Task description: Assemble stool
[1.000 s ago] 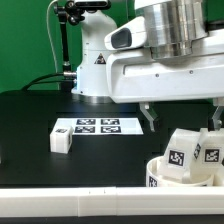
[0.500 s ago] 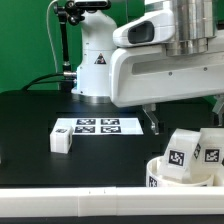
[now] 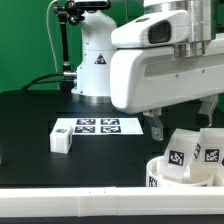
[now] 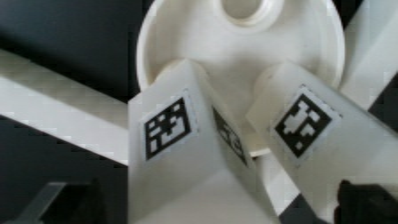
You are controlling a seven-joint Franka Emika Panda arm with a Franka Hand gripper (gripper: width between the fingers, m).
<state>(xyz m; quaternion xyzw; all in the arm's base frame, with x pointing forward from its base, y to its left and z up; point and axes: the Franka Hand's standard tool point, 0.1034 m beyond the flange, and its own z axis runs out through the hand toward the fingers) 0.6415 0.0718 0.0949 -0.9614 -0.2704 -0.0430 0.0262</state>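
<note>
The white round stool seat [image 3: 160, 176] sits at the exterior view's lower right, partly hidden behind the white rail. Two white block legs [image 3: 184, 152] [image 3: 211, 151] with square tags stand on it. A third small white leg block [image 3: 62, 139] lies apart on the black table, left of the marker board [image 3: 98, 127]. My gripper [image 3: 184, 122] is open and empty, just above the two legs. In the wrist view the seat [image 4: 231, 45] and both tagged legs [image 4: 169, 125] [image 4: 302, 120] lie between my spread fingers [image 4: 361, 200].
The white rail [image 3: 90, 196] runs along the table's front edge. The arm's base [image 3: 95, 55] stands at the back, with a green wall behind it.
The arm has turned the open gripper, which is still over the legs on the seat. The parts have not moved.
</note>
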